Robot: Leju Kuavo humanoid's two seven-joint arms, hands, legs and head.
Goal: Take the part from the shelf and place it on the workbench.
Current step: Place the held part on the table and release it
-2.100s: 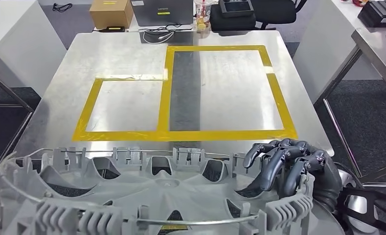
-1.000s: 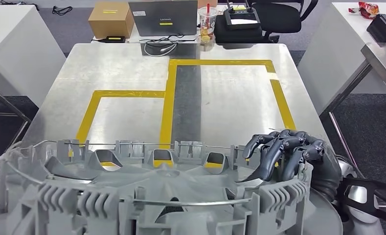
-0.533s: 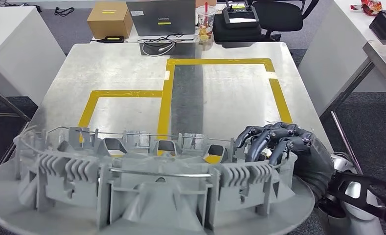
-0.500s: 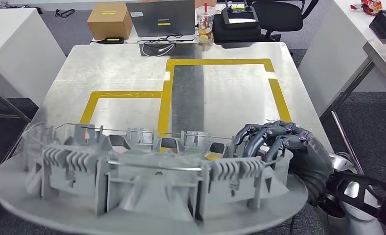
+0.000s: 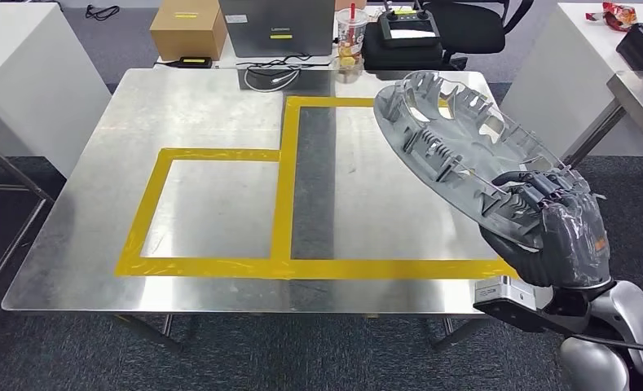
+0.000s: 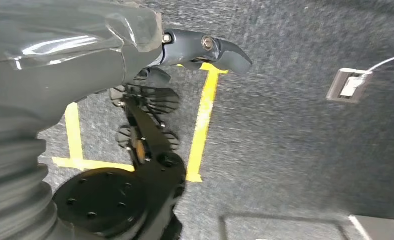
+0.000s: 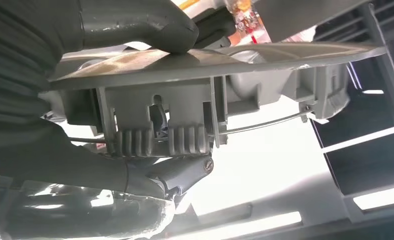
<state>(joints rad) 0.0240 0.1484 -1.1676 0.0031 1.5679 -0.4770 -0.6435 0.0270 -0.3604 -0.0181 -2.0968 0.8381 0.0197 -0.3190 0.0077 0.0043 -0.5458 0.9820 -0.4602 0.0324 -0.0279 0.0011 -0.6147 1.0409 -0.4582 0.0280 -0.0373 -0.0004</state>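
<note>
The right robot hand (image 5: pixel 556 236) is gripping the large grey round plastic part with ribbed clips and a thin wire ring (image 5: pixel 456 151) by its near rim, holding it tilted in the air above the right side of the brushed-metal counter (image 5: pixel 212 106). In the head view the dark fingers (image 5: pixel 546 189) are curling over the rim while the palm is sitting under it. In the right wrist view the thick grey thumb (image 7: pixel 135 22) is pressing on the flat face of the part (image 7: pixel 209 55), and the fingers below are pushing against its ribbed clips. The part is not touching the counter; its far edge is reaching over the larger of two rectangles of yellow tape (image 5: pixel 289 199) stuck to the counter top, the smaller rectangle lying to the left of it.

The left robot hand (image 6: pixel 85 45) is hanging beside the body, its wrist camera looking down at grey carpet with yellow floor lines (image 6: pixel 202 115); I cannot tell whether its fingers are apart or closed.

Beyond the far edge of the counter are sitting a brown cardboard box (image 5: pixel 189 31), a grey laptop (image 5: pixel 277 20), a clear drink cup with a red straw (image 5: pixel 351 32), and a black case carrying a handheld controller (image 5: pixel 403 37).
</note>
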